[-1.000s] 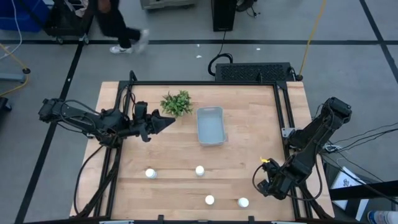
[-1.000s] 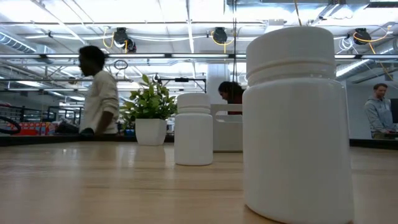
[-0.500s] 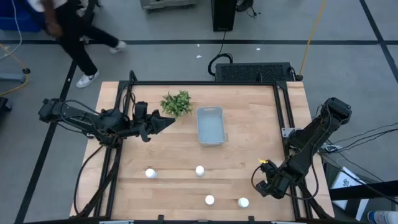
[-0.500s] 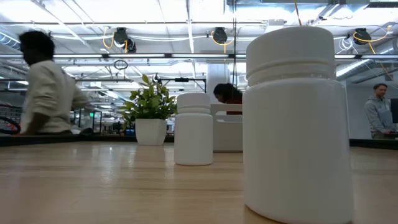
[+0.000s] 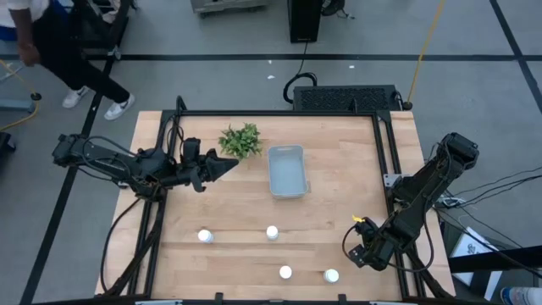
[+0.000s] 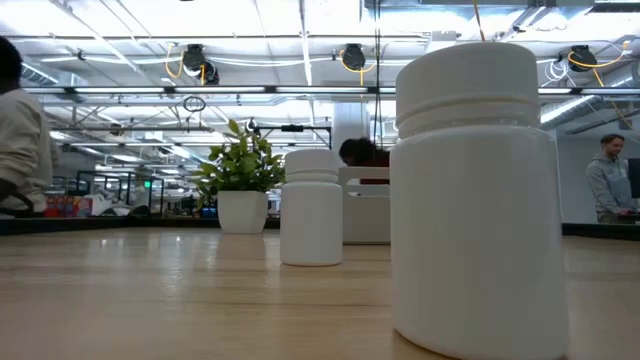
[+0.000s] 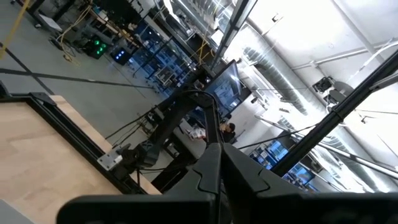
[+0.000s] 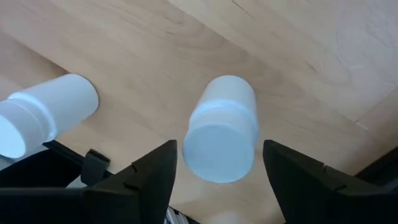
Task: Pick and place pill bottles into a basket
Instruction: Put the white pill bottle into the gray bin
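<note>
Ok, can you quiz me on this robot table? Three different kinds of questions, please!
1. How many pill bottles can you count on the table from above?
2. True or false: the jaws of the left gripper are wide open.
3. What stands right beside the basket? A) a plant B) a mug C) a book

Key: 1. four; 2. false, they are shut; 3. A
</note>
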You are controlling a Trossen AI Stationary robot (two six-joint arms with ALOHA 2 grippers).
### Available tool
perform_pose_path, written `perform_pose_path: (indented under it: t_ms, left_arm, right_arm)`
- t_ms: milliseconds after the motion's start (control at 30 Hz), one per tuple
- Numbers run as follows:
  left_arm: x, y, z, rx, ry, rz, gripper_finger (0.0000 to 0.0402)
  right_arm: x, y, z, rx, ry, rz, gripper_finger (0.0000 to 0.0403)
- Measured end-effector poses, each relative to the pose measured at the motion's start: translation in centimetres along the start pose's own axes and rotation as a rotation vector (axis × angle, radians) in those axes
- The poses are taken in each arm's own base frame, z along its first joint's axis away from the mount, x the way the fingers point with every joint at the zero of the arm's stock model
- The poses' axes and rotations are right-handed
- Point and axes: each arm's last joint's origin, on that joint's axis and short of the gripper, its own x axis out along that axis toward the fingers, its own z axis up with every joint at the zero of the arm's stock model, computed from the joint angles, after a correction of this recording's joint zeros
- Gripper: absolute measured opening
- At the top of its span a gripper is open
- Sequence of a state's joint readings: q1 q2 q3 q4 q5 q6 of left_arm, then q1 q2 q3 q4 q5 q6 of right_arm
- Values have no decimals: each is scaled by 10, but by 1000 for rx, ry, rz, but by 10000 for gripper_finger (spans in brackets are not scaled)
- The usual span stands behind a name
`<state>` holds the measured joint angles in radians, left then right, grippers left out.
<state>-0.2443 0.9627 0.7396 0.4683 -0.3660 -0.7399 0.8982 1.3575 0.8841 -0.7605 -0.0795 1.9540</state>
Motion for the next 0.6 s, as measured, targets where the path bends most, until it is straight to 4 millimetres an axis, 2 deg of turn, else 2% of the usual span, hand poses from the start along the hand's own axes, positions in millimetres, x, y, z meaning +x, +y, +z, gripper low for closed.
perform_pose_path:
  t_ms: [400, 600]
  left_arm:
    - [0, 0, 0, -2, -1, 1, 19]
    - [0, 0, 0, -2, -1, 1, 19]
  right_arm:
    - [0, 0, 0, -7, -1, -1, 160]
    - [-2, 1, 0, -6, 2, 17, 153]
